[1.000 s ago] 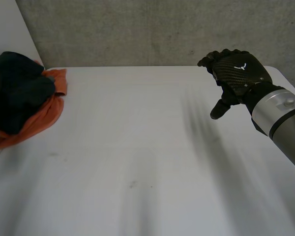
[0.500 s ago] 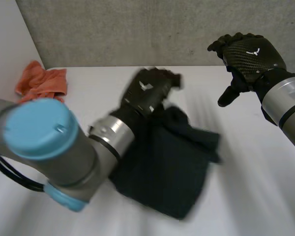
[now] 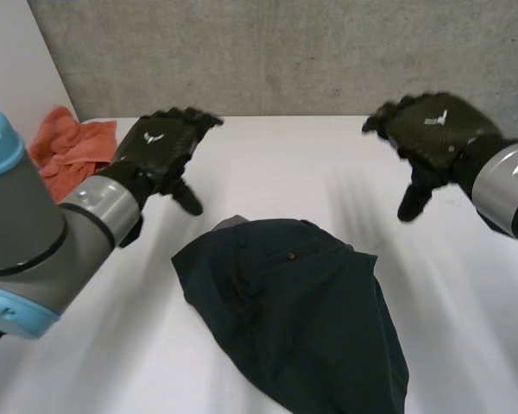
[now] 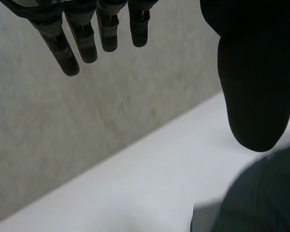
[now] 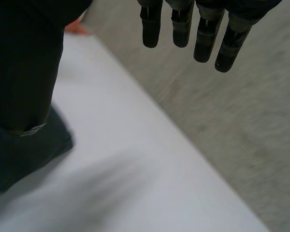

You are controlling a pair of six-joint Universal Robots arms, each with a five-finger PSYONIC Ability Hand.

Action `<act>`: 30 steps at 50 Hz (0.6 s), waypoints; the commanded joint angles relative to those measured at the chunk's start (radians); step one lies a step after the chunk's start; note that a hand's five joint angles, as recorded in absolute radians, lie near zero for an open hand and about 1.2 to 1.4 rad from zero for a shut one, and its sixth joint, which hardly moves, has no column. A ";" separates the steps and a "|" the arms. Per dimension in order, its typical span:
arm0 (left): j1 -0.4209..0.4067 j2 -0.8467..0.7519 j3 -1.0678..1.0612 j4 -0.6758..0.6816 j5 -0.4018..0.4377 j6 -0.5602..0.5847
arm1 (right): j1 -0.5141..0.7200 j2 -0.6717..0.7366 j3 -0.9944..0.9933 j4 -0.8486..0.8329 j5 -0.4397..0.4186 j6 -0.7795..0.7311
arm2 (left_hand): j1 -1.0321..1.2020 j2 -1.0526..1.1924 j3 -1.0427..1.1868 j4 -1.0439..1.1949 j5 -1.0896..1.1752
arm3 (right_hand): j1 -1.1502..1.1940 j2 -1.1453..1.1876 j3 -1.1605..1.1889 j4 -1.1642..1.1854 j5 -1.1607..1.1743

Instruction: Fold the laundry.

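Where the white table [image 3: 268, 164] reaches its far left corner, a crumpled orange cloth [image 3: 69, 145] lies in a heap, well apart from the other laundry. Just to its right, the left arm [image 3: 34, 233] reaches in over the table. The left hand [image 3: 160, 147] hovers there back-up, spread wide and holding nothing. In the left wrist view its fingers [image 4: 79, 38] run out nearly straight toward the grey concrete wall [image 4: 63, 135], and the thumb [image 4: 253, 82] stands well apart from them with only air between. Near the middle of the table, toward the robot, lies the dark navy garment [image 3: 298, 302]. It is loosely bunched rather than folded, with a small round button [image 3: 290, 255] on its upper face and a grey patch of lining [image 3: 229, 222] at its far left edge, just beside the left thumb. It rests flat on the table, and neither hand grips it. To the right and further back, the right hand [image 3: 432, 129] hangs above bare table, clear of the garment, with its thumb pointing down. In the right wrist view its fingers [image 5: 183, 24] are straight and slightly spread, the thumb [image 5: 24, 72] is held apart, and it has hold of nothing. The garment's dark edge lies just past the thumb tip.
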 commanded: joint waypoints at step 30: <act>0.036 -0.311 -0.065 0.027 0.116 0.368 | -0.015 0.078 0.214 -0.063 -0.041 -0.098 | 1.057 1.047 1.042 1.047 1.030 | -0.020 -0.043 -0.034 -0.054 -0.064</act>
